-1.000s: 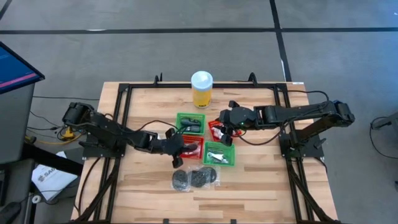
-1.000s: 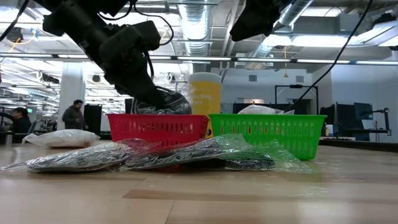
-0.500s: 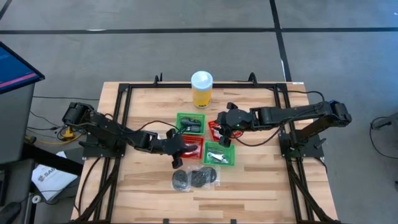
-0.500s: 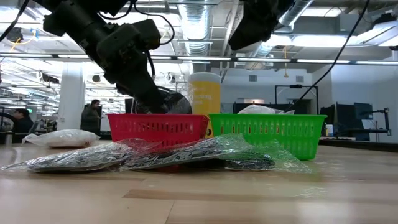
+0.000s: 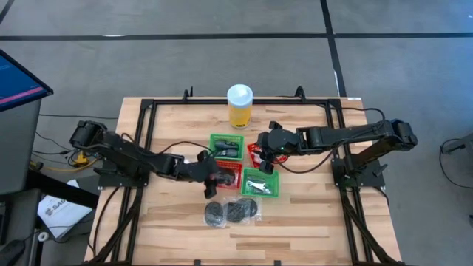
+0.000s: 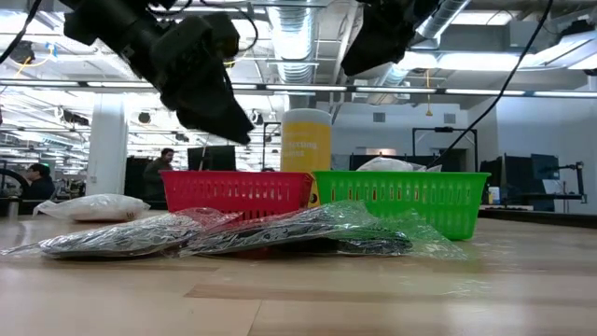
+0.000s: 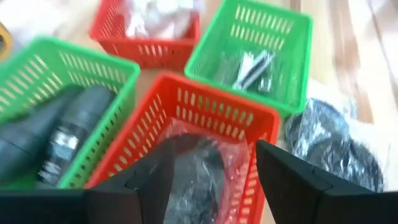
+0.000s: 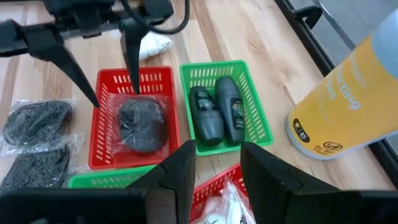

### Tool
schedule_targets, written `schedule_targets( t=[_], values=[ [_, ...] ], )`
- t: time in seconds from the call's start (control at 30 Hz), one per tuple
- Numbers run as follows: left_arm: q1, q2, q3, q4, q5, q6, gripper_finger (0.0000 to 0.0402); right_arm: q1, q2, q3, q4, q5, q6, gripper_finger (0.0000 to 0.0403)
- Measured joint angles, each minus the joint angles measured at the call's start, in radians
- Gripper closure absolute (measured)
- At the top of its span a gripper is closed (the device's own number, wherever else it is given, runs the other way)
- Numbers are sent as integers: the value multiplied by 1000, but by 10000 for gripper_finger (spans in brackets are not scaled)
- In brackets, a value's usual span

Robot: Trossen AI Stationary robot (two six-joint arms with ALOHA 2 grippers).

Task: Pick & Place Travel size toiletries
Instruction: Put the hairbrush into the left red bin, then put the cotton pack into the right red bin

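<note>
Nearest the lower edge of the high view I see three wrapped black discs (image 5: 231, 213) lying in a row on the wooden surface (image 5: 310, 222), just below the baskets.

Above them, at centre frame, my left tool (image 5: 212, 177) hovers over the red basket (image 5: 231, 175), its fingers (image 7: 292, 180) spread apart and empty. A black disc in crinkly wrap (image 8: 140, 122) lies inside that basket (the right wrist view shows it flat on the bottom).

Just right of it, the green basket (image 5: 261, 182) holds slim silvery pieces (image 7: 250, 67).

Further up the frame, a second green basket (image 5: 226, 145) holds two dark roll-on bottles (image 8: 219, 112) side by side, and another red basket (image 7: 146, 30) to its right holds white-and-clear packets (image 7: 155, 12). My right tool (image 5: 266, 157) hangs over that red basket, fingers apart, gripping nothing.

Farthest, at upper centre, stands the yellow bottle (image 5: 239, 106) with its white cap.
</note>
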Motion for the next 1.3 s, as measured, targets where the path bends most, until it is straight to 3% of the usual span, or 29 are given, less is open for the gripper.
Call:
schedule_targets(
  t=[0.33,0.93,1.1,1.3],
  values=[
    [0,-122,0,-22,-46,42,203,1,0,0,1,0,0,286],
    [-2,-312,0,-632,-46,-213,232,3,0,0,0,0,0,286],
    [0,-315,0,-743,-60,-269,235,3,0,0,0,0,0,286],
    [0,-316,-3,-750,-102,-290,235,3,0,0,0,0,23,286]
  ],
)
